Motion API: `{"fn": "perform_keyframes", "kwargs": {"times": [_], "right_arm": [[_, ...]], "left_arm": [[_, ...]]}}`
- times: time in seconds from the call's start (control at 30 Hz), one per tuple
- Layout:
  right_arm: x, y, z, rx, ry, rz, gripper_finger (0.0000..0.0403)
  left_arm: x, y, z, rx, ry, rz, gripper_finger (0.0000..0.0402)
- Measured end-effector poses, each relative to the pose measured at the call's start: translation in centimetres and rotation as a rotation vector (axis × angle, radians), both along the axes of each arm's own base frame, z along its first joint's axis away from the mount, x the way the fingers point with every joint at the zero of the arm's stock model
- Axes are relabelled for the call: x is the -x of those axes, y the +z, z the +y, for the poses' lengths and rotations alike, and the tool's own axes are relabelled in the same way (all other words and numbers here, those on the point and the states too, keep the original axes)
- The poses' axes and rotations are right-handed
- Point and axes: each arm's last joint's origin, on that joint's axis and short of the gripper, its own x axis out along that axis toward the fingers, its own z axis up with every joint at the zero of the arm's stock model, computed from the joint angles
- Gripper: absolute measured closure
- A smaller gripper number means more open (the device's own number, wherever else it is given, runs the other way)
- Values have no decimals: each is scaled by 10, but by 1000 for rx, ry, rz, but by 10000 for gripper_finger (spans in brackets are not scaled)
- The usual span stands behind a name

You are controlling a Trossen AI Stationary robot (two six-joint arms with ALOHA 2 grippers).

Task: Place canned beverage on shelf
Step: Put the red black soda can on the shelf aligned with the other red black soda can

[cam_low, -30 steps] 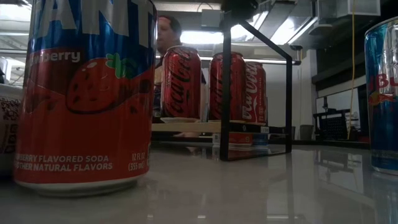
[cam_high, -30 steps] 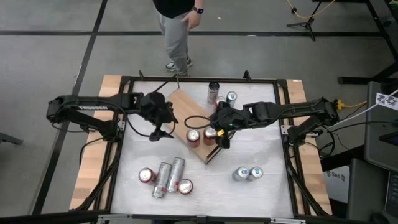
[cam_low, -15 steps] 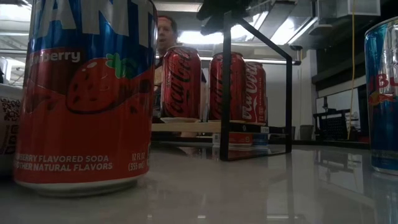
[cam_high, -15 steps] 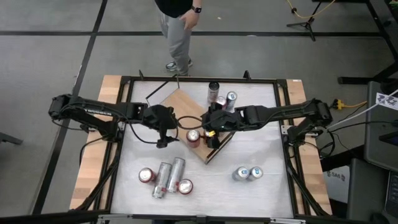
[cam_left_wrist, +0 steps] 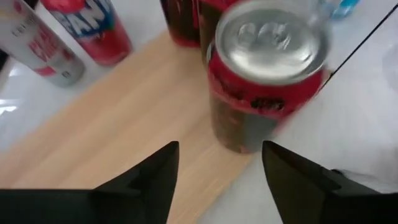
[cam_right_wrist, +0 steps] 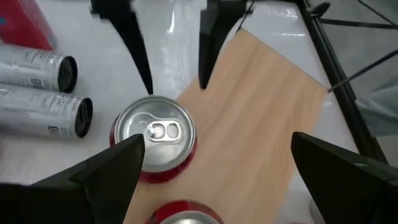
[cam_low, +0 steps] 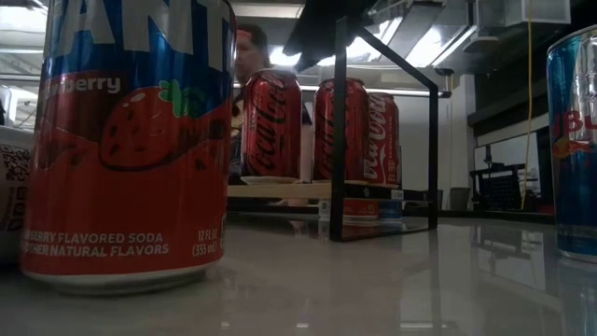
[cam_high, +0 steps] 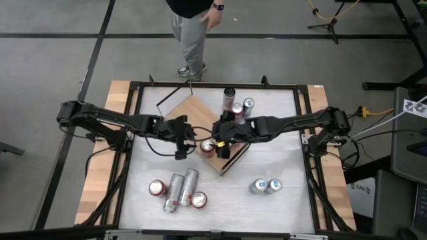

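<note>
- Two spread grippers, left gripper (cam_high: 189, 143) and right gripper (cam_high: 215, 135), flank a red can (cam_high: 207, 146) on the shelf (cam_high: 190, 109).
- We see its silver lid from the wrists and from above.
- Both arms have closed in since earlier.

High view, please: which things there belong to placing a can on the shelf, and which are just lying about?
In the job: shelf; red can on it; left end effector and right end effector, both open beside that can.
Lying about: silver cans on their sides; two blue-topped cans; person beyond the table.
</note>
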Motion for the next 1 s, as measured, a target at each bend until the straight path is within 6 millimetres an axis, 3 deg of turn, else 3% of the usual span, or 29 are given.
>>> {"fn": "perform_keyframes", "kwargs": {"times": [0.23,1.0], "right_arm": [[-3,-6,0,-4,7,26,8],[-3,-7,3,-66,67,32,8]], "left_arm": [[-11,-14,2,-55,52,25,214],[-23,-5,-1,-34,41,-130,221]]}}
